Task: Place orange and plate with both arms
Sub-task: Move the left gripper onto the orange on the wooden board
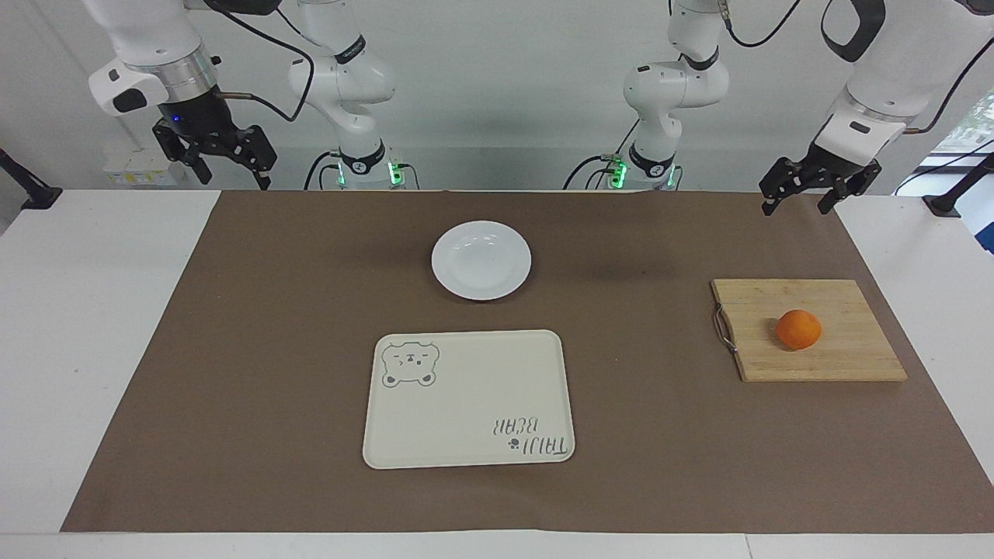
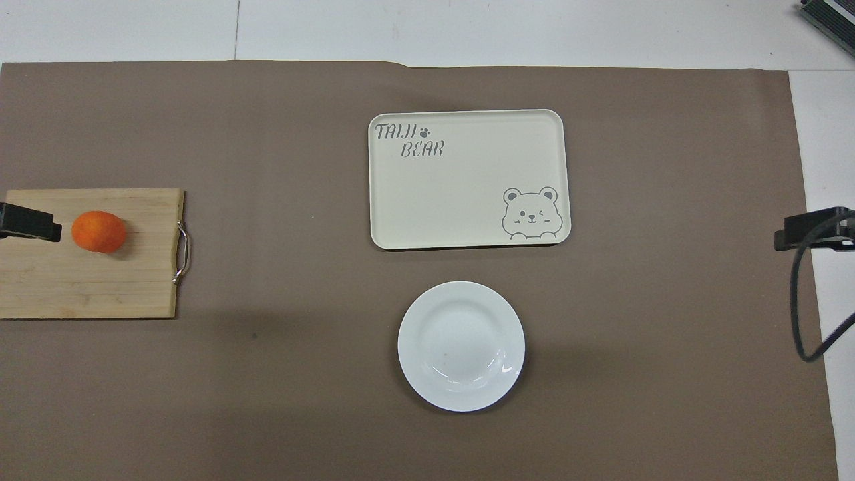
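Note:
The orange [image 1: 798,329] [image 2: 99,231] lies on a wooden cutting board [image 1: 842,359] at the left arm's end of the table. The white plate [image 1: 481,260] [image 2: 461,345] rests empty on the brown mat, midway between the two arm bases. My left gripper [image 1: 796,206] hangs open and empty in the air over the mat's edge at the left arm's end. In the overhead view only the left gripper's tip [image 2: 27,222] shows, beside the orange. My right gripper [image 1: 233,180] [image 2: 808,230] waits open and empty, raised at the right arm's end.
A cream rectangular tray [image 1: 466,404] [image 2: 467,180] with a bear print lies empty, farther from the robots than the plate. The cutting board [image 2: 80,287] has a metal handle facing the tray. A brown mat [image 1: 272,349] covers most of the white table.

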{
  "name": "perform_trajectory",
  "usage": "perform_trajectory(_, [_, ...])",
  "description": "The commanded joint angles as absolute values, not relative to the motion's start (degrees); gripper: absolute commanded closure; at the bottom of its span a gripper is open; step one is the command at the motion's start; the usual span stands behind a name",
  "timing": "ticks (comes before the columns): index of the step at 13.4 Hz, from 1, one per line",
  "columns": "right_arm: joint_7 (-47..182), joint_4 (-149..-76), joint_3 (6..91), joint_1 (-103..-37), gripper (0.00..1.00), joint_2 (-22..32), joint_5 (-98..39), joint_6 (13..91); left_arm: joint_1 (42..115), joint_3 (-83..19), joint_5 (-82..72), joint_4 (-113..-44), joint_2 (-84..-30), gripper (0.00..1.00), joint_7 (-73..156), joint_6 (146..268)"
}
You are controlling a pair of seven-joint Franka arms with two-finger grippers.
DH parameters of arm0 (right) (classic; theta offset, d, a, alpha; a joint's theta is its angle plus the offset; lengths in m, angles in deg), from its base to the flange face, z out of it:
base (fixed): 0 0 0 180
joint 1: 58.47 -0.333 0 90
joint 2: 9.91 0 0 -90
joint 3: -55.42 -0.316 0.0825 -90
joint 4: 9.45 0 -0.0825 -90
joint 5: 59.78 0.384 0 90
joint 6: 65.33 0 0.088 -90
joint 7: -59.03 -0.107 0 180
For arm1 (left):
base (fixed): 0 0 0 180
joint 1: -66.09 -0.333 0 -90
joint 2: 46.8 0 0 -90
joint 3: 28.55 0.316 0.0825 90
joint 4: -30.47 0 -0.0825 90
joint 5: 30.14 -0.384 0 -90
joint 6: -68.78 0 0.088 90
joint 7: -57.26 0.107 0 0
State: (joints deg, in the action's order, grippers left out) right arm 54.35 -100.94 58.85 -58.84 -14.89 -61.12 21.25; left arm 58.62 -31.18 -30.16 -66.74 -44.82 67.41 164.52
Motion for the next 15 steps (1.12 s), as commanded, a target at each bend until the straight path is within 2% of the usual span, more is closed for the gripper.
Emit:
perform_trajectory(1, [56.2,-102.4,58.0,-57.5,0.0,-16.4,-60.8,21.1,56.5,-31.5,-29.9,-69.1,-44.9,0.0,71.5,168.1])
perform_trajectory(7, [58.7,-101.5,57.9,-58.2,0.0,-17.5,-60.8,21.0,51.6,-31.5,-29.9,-74.5,-48.8,0.0,79.8,177.8])
perform_trajectory(12, [58.1,-102.9,57.4,-58.2,0.0,-17.6,-58.7,21.7,50.2,-31.5,-29.1,-75.1,-55.3,0.0,83.0,184.6])
perform_trajectory(15, [58.1,-103.1,57.4,-58.2,0.0,-17.6,-58.5,21.6,50.3,-31.5,-28.7,-77.3,-57.4,0.0,83.1,189.8])
